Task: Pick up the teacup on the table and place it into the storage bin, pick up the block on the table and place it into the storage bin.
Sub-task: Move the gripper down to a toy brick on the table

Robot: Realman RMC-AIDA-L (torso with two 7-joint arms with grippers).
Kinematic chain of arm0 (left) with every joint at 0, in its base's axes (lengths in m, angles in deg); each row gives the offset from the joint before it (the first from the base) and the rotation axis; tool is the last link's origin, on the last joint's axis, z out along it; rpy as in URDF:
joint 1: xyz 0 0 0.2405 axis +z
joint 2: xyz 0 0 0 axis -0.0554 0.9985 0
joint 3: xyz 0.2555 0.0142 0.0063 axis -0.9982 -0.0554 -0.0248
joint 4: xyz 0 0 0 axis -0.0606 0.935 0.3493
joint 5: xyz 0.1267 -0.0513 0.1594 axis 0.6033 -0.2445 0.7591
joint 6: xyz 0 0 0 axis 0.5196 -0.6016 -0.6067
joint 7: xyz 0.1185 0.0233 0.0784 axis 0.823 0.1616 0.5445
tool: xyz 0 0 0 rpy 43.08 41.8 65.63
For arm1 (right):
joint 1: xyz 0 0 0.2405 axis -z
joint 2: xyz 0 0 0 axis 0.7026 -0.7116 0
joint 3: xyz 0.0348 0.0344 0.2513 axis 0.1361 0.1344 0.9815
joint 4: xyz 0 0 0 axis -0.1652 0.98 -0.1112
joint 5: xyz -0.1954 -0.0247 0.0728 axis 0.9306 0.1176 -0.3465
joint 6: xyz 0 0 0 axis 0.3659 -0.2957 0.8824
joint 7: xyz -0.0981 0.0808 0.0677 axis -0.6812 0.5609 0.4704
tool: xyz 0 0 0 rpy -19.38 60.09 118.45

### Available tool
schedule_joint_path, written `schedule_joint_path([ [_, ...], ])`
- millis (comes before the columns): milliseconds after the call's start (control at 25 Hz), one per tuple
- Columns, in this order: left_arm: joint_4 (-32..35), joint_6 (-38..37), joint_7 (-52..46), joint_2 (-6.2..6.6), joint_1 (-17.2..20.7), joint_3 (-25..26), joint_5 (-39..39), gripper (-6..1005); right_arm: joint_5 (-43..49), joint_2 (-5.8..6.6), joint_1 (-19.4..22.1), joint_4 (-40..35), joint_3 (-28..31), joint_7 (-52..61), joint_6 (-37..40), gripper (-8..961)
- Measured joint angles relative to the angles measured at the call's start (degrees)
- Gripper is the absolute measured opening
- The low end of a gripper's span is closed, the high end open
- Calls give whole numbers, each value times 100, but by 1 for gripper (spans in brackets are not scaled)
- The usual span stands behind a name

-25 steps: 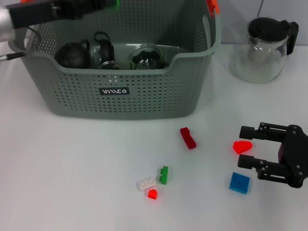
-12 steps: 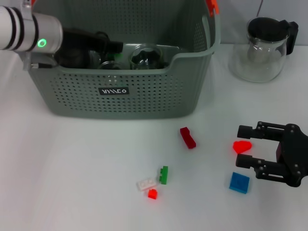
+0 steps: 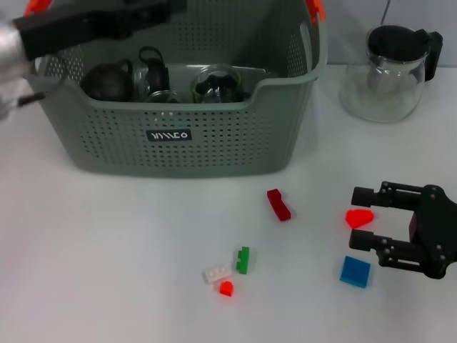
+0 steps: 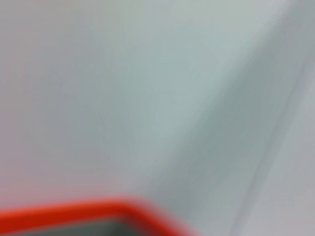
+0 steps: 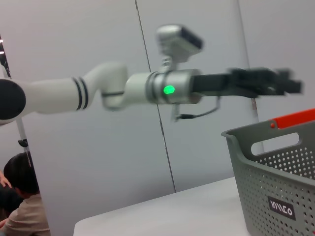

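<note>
The grey-green storage bin (image 3: 235, 146) stands at the back left of the table, and its corner also shows in the right wrist view as the storage bin (image 5: 280, 191). A glass teacup (image 3: 214, 84) lies inside it beside a dark round pot (image 3: 107, 81). My left gripper (image 3: 139, 11) is a blur above the bin's back rim. It shows again, farther off, in the right wrist view as the left gripper (image 5: 266, 81). My right gripper (image 3: 363, 219) is part open well above the table, with a bright red block (image 3: 359, 217) lying on the table below it.
Other blocks lie loose on the table: blue (image 3: 355, 271), dark red (image 3: 278, 204), green (image 3: 243, 259), white (image 3: 216, 273), small red (image 3: 226, 288). A glass jug with a black lid (image 3: 389, 71) stands at the back right. An orange-red clip (image 4: 74, 214) shows in the left wrist view.
My left arm dipped to the bin's left front corner half a second ago and has swung back up over its back rim. The right gripper has barely shifted.
</note>
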State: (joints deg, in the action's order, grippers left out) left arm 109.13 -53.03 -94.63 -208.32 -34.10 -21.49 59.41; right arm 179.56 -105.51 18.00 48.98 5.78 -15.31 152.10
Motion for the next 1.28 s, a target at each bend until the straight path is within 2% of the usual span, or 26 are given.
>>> schedule_joint_path([
  [120,-561,-1153,658,102,152,314,-643,746,3,0,2,-1,3,0,0,674],
  [200,-729,-1582,1047,113,266,453,-511,753,-3,4,6,0,4,0,0,675],
  [480,-741,-2204,2696,-166,848,450,1182,766,-9,17,34,-9,9,3,0,675],
  [680,-996,-2016,3414,-375,912,326,2461,767,-9,16,36,-40,9,88,-23,674],
  [800,-1368,-1674,3798,-448,892,199,2718,766,-9,16,38,-44,9,104,-43,674],
  [880,-1767,-1388,4177,-451,846,94,2747,766,-8,16,43,-46,8,105,-44,674],
  [1120,-2724,-525,4994,-471,637,66,2756,659,-1,16,31,-41,9,105,-46,674],
  [1280,-2950,-154,5206,-469,569,110,2719,647,2,16,43,-43,8,105,-51,675],
])
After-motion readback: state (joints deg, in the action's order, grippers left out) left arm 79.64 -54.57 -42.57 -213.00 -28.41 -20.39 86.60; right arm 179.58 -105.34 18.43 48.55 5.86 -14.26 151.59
